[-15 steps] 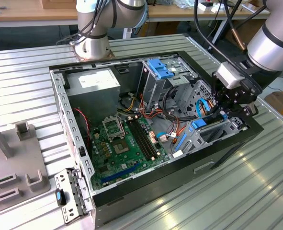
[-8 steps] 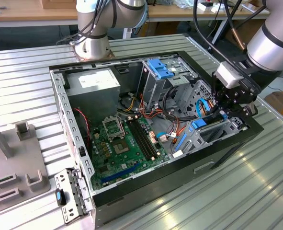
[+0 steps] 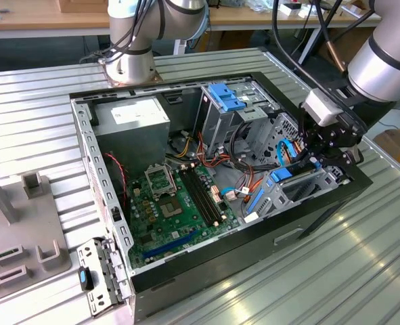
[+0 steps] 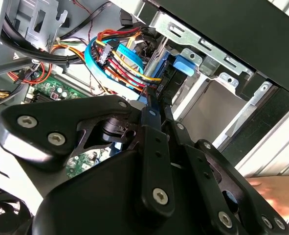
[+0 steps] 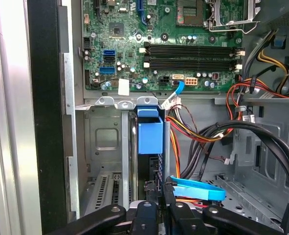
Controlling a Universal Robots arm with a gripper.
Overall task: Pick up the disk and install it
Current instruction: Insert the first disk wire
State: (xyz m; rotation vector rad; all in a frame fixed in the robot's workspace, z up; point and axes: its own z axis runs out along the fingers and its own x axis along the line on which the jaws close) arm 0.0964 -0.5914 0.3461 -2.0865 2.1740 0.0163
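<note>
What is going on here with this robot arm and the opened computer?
A robot arm has its claw lowered into an open computer case lying on a metal table. The claw is at the drive cage, at the exterior view's right. There what looks like the disk, blue-railed, stands edge-on in a slot. The motherboard lies exposed beside it.

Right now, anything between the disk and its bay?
Nothing visible. In the first wrist view the disk sits edge-on in the drive cage slot, with the gripper at its end. Orange-yellow wires and a blue flat cable run beside it, not across.
</note>
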